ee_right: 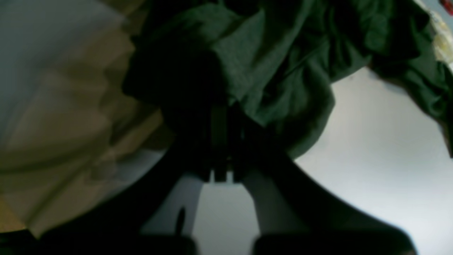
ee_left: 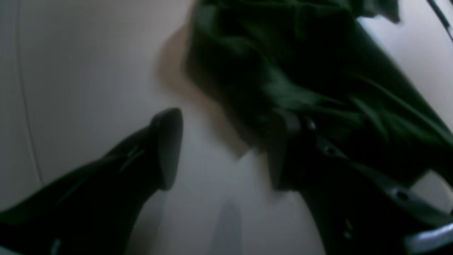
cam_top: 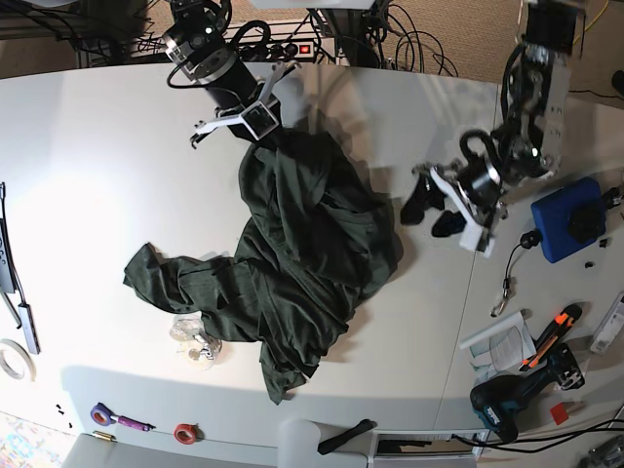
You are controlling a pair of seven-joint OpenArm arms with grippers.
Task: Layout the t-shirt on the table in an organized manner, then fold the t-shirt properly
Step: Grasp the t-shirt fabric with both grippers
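The dark green t-shirt (cam_top: 302, 244) lies crumpled in a long heap across the middle of the white table (cam_top: 97, 175). My right gripper (cam_top: 261, 134) is at the heap's far end, shut on a pinch of the t-shirt (ee_right: 283, 71), and its fingers (ee_right: 219, 141) meet in the fabric. My left gripper (cam_top: 427, 213) hovers open just off the heap's right edge. In the left wrist view its fingers (ee_left: 166, 148) stand wide apart over bare table, with the t-shirt (ee_left: 283, 53) just beyond the far finger and nothing between them.
A blue box (cam_top: 565, 219), a drill (cam_top: 507, 400), an orange tool (cam_top: 546, 336) and papers crowd the right side. A clear plastic item (cam_top: 195, 343) lies by the shirt's front left. A purple marker (cam_top: 117, 421) and a red roll (cam_top: 185, 432) sit near the front edge. Cables (cam_top: 292, 39) run along the back.
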